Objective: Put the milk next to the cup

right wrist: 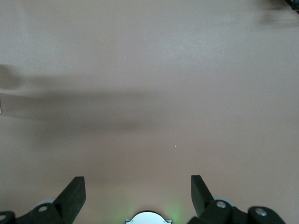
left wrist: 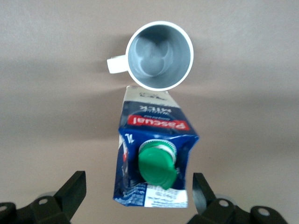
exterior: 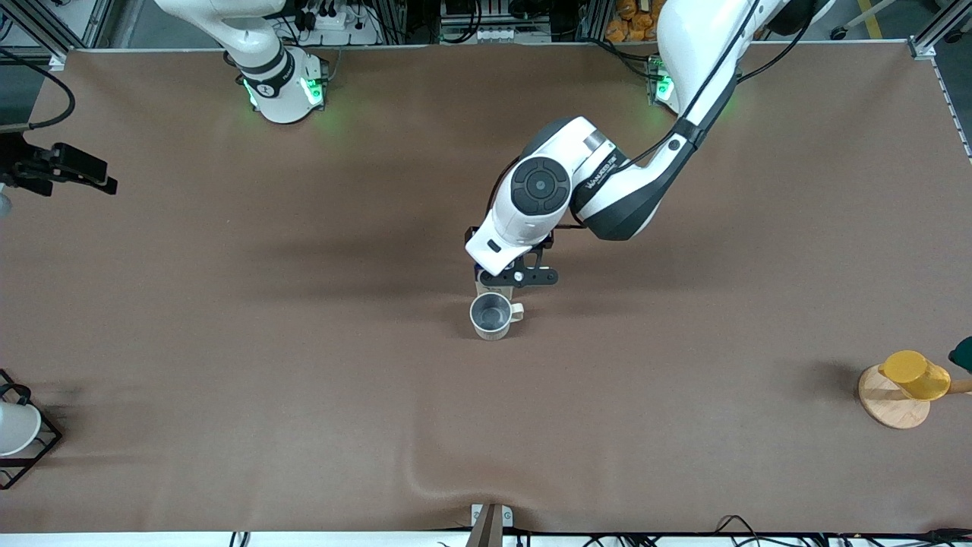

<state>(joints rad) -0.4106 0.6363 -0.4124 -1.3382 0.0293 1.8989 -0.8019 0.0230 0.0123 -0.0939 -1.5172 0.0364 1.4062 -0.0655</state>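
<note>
The milk [left wrist: 154, 158], a dark blue carton with a green cap and red label, stands upright on the table close beside the cup [left wrist: 159, 56], a light grey-beige mug with a grey interior. In the front view the cup [exterior: 492, 315] sits mid-table, and the milk [exterior: 484, 288] is just farther from the camera, mostly hidden under my left gripper [exterior: 518, 277]. My left gripper [left wrist: 138, 183] is open above the carton, with its fingers apart from the carton on both sides. My right gripper [right wrist: 138, 184] is open and empty over bare table by its own base, and that arm waits.
A yellow cup on a wooden stand [exterior: 907, 380] is at the left arm's end of the table. A white cup in a black wire rack [exterior: 17, 433] is at the right arm's end. My right gripper [exterior: 57, 171] juts in at that end.
</note>
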